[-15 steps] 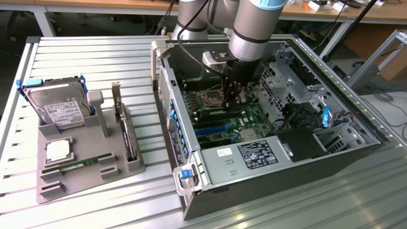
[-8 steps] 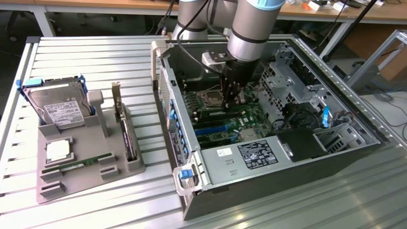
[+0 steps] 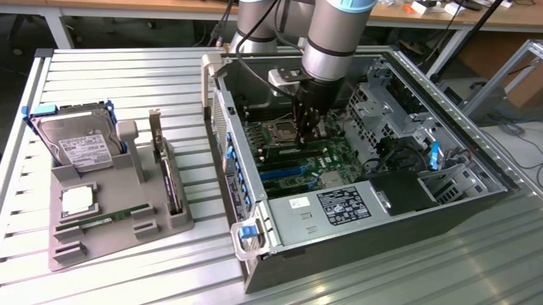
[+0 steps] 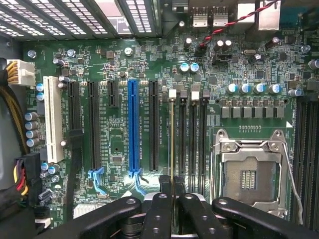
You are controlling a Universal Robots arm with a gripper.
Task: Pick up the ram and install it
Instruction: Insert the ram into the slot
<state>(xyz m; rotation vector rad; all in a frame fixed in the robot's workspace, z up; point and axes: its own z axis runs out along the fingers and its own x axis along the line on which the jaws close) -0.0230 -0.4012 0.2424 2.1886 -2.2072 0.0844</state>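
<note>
Ram (image 4: 172, 144): thin stick seen edge-on in the wrist view, a pale gold line running up from between the fingers toward a white latch. It stands over the nearest of several parallel black memory slots (image 4: 192, 144) on the motherboard (image 4: 239, 64), between the long black expansion slot and the socket. Whether it is already seated or merely resting in the slot mouth cannot be told. Held on edge, probably so that its contact edge lines up with the slot's length.

Gripper (image 4: 172, 186): clenched on the ram, the two black fingers (image 4: 160, 204) pinching its top edge. In the exterior view the gripper (image 3: 308, 130) is plunged into the upper centre of the open case, arm vertical, presumably to press straight down.

Blue expansion slot (image 4: 132, 127): beside the ram's slot, unoccupied, as are the black slots and the white slot (image 4: 53, 119) further over.

Processor socket (image 4: 249, 172): bare, metal frame around it.

Computer case (image 3: 441, 210): lying on its side, panel off, so the board faces upward for access. Holds the motherboard, drive cages at the exterior view's right, and a labelled power-supply cover at the front.

Grey fixture tray (image 3: 102, 238): at the exterior view's left, on the slatted table (image 3: 110, 76). Holds a hard drive (image 3: 81, 143) propped upright in blue rails, a dark expansion card (image 3: 167, 171) on edge, a square chip (image 3: 76, 200) lying flat and a second green stick (image 3: 102, 222) lying in a groove.
</note>
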